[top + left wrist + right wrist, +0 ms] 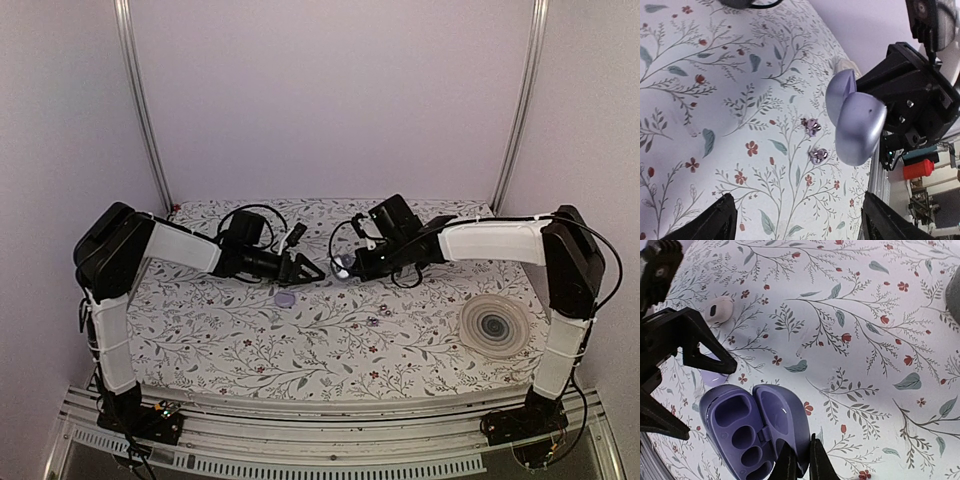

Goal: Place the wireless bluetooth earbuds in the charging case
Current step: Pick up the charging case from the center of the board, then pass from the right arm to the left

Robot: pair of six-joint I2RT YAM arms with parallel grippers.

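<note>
left hand (801, 225) wide, right hand (800, 462) pinching the charging case (754, 427)
i see it just ahead of my left hand's spread fingers (722, 222), hinged open; the right hand is clamped on its lid edge, with the sockets facing that wrist.

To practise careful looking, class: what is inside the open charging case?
The charging case holds only empty sockets; nothing sits in them. Its lower end runs out of view.

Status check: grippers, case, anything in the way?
Left gripper open, empty. Right gripper shut on charging case rim; case open, sockets empty. Two small lilac pieces, likely earbuds, loose on table. Nothing blocking the sockets.
</note>
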